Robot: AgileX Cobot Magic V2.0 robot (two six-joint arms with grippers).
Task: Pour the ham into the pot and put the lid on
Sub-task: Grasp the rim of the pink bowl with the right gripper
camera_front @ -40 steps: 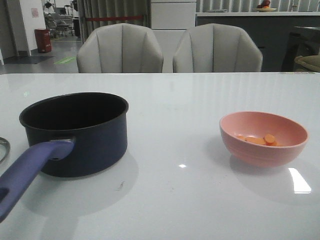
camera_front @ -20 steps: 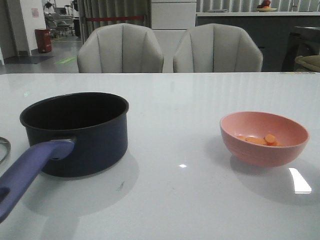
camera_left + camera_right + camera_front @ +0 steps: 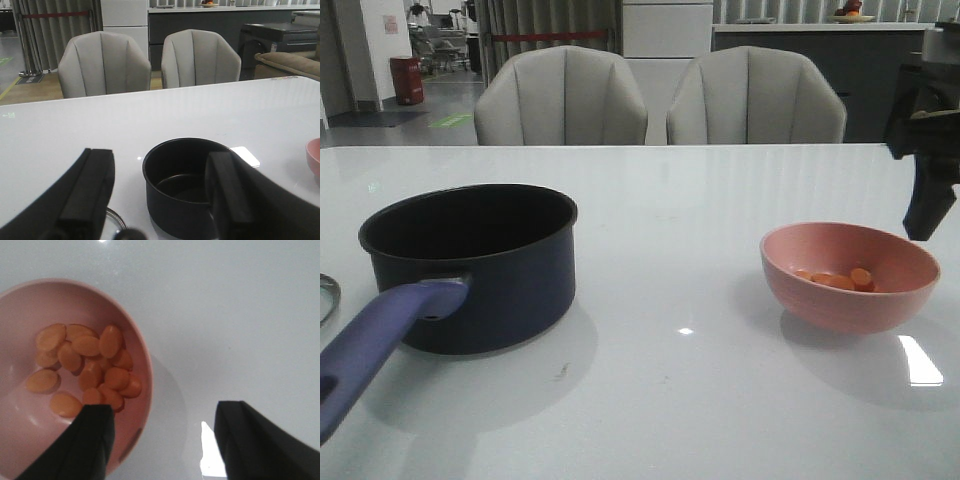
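The dark navy pot (image 3: 470, 265) with its purple-blue handle (image 3: 375, 350) stands at the left of the table, empty inside (image 3: 182, 182). Several orange-pink ham slices (image 3: 835, 280) (image 3: 87, 365) lie in a pink bowl (image 3: 848, 300) (image 3: 20, 305) on the right. My right gripper (image 3: 923, 205) (image 3: 165, 412) hangs open above the bowl's right side, one finger over its inside and the other over the table outside, apart from the rim. My left gripper (image 3: 160, 157) is open in front of the pot and holds nothing. A sliver of the glass lid (image 3: 328, 295) (image 3: 117, 222) lies beside the pot.
Two grey chairs (image 3: 560, 100) (image 3: 755, 100) stand behind the table's far edge. The white table (image 3: 680, 400) reflects a bright patch of light just in front of the bowl's right side.
My right gripper has come into the front view at the far right, down to just above and behind the bowl. Pot, bowl and ham have not moved.
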